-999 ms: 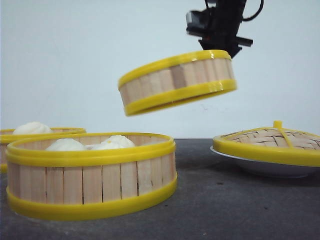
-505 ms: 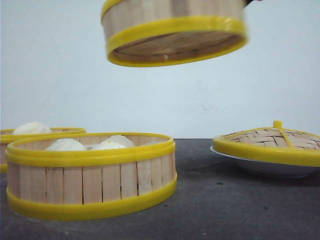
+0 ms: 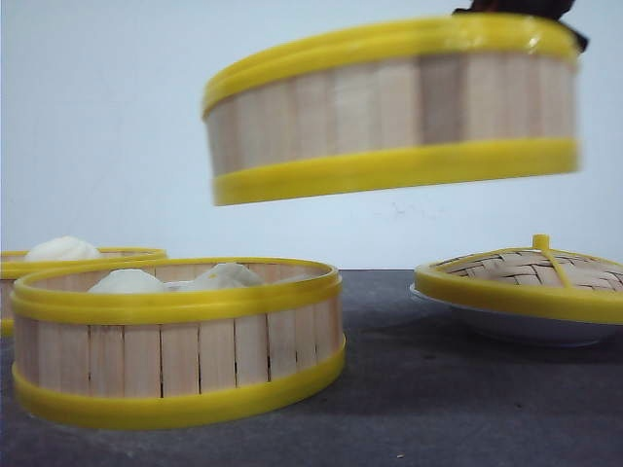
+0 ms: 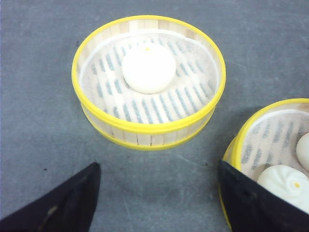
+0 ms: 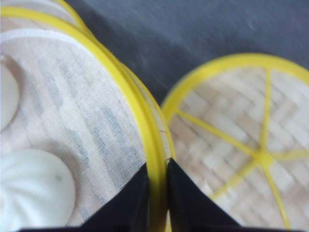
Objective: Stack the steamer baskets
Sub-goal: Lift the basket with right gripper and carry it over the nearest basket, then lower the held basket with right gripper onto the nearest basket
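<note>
A steamer basket (image 3: 389, 107) with slat walls and yellow rims hangs in the air, tilted slightly. My right gripper (image 5: 157, 176) is shut on its rim, and white buns (image 5: 34, 193) lie inside on cloth. Only a dark bit of that gripper (image 3: 526, 8) shows at the top of the front view. A second basket (image 3: 175, 341) with buns stands on the table at front left, below and left of the held one. A third basket (image 4: 148, 79) holds one bun and sits further back left (image 3: 58, 258). My left gripper (image 4: 157, 193) is open above the table between those two, holding nothing.
A domed woven lid (image 3: 526, 277) with yellow rim and knob rests on a white plate (image 3: 516, 326) at the right, also seen beside the held basket in the right wrist view. The grey table (image 3: 438, 409) runs to a white wall.
The held basket rose and came closer to the camera, showing its underside, then dropped lower. It now looks larger and nearly level. The baskets on the table and the lid stayed put.
</note>
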